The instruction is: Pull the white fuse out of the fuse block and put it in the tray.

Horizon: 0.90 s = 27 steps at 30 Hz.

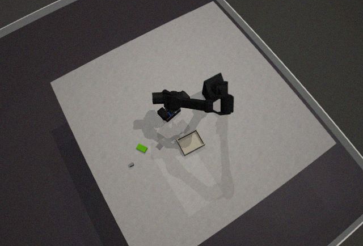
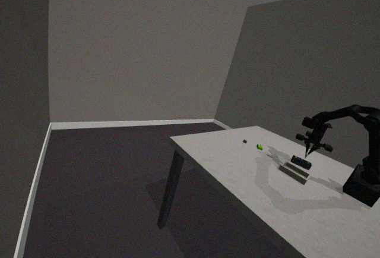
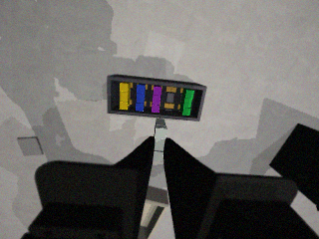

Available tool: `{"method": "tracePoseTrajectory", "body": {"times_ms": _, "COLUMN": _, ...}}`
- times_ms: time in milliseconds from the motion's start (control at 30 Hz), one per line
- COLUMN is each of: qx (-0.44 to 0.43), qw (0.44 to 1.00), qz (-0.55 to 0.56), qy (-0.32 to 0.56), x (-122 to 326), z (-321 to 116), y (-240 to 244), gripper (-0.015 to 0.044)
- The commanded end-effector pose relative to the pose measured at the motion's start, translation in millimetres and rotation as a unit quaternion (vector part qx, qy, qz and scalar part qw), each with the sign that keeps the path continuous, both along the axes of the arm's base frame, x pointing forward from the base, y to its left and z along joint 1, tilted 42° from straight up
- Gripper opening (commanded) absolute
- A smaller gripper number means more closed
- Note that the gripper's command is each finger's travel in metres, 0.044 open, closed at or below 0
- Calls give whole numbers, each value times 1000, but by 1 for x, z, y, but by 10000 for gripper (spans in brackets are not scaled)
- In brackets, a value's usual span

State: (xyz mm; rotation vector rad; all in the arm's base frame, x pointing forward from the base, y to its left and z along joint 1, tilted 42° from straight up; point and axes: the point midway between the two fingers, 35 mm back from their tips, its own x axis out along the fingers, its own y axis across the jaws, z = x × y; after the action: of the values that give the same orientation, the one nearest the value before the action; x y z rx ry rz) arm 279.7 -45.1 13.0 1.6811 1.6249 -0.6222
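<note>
The hand (image 3: 159, 149) gripped the white fuse (image 3: 159, 133) between its fingertips, above the fuse block (image 3: 156, 98) at its 12 o'clock.

No text, label, brand, number or sign can be read in any of the views. The dark rectangular fuse block (image 3: 156, 98) carries only plain coloured fuses without markings, and the flat green block (image 1: 142, 147), the small grey block (image 1: 131, 164) and the shallow beige tray (image 1: 200, 137) show bare surfaces.
</note>
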Motion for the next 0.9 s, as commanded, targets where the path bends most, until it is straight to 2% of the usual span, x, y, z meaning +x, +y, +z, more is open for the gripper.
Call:
{"method": "tracePoseTrajectory", "body": {"times_ms": 0, "qx": -4, "qw": 1000, "qz": 0, "qy": -3, "x": 10, "z": 18, "y": 16, "gripper": 0}}
{"method": "tracePoseTrajectory", "body": {"times_ms": 400, "qx": -4, "qw": 1000, "qz": -1, "qy": -5, "x": 24, "z": 72, "y": 76, "gripper": 0}}
{"method": "tracePoseTrajectory", "body": {"times_ms": 733, "qx": 10, "qw": 1000, "qz": 1, "qy": -7, "x": 17, "z": 119, "y": 130, "gripper": 0}}
{"method": "tracePoseTrajectory", "body": {"times_ms": 867, "qx": 13, "qw": 1000, "qz": 1, "qy": -7, "x": 15, "z": 126, "y": 137, "gripper": 0}}
